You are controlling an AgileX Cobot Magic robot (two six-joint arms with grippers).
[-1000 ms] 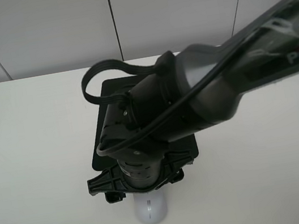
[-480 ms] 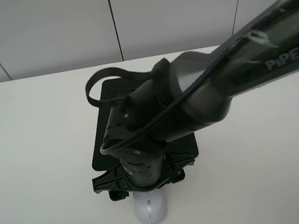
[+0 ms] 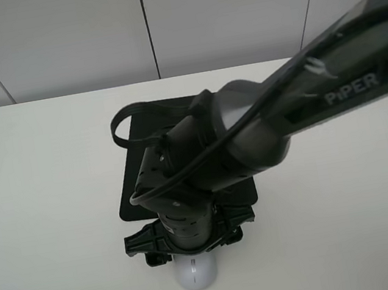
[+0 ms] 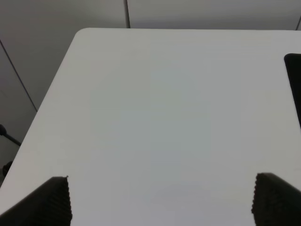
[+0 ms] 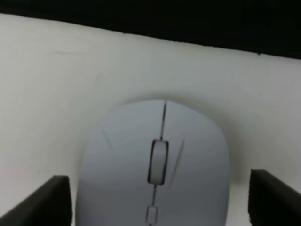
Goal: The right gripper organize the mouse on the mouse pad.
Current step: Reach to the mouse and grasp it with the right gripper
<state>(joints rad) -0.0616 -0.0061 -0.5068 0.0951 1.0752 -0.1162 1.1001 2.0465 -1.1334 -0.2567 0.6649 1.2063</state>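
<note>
The white mouse [image 3: 195,273] lies on the white table just in front of the near edge of the black mouse pad [image 3: 133,189], not on it. My right gripper [image 3: 191,250] hangs over the mouse's far end and hides most of the pad. In the right wrist view the mouse [image 5: 157,165] fills the middle with its grey scroll wheel, and the open gripper [image 5: 160,207] has one finger on each side of it, apart from it. The pad [image 5: 150,19] is the black band beyond. My left gripper [image 4: 162,202] is open and empty over bare table.
The white table [image 3: 37,186] ends at a grey wall behind. The right arm marked "PIPER" [image 3: 348,86] reaches in from the right, with a black cable [image 3: 120,124] looping over the pad. The pad's edge [image 4: 295,80] shows in the left wrist view.
The right arm has come lower and a little nearer, bringing its gripper down around the mouse. The mouse and pad have not moved.
</note>
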